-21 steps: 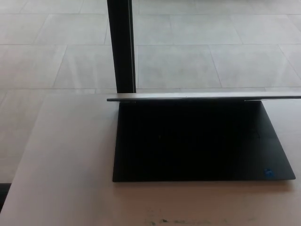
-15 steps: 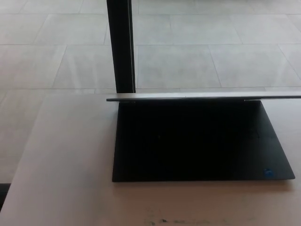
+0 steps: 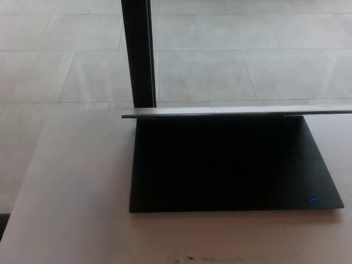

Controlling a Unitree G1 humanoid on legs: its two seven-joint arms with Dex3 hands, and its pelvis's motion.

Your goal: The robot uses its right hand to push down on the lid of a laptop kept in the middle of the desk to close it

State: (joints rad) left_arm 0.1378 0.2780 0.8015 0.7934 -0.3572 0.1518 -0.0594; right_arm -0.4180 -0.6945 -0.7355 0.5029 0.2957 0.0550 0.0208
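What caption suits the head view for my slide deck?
Open laptop on the desk, lid edge-on to the camera; neither robot hand in view.

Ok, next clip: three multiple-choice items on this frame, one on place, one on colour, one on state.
1. Where is the blue sticker on the laptop?
A. base, near right corner
B. lid, top edge
C. base, near left corner

2. What colour is the post behind the desk?
A. white
B. black
C. red

3. What state is the lid in?
A. shut flat
B. open, edge toward camera
C. detached

Answers: 1 A, sticker sits low on the right; 2 B, post is dark against pale floor; 3 B, lid's thin edge stands above the exposed base.
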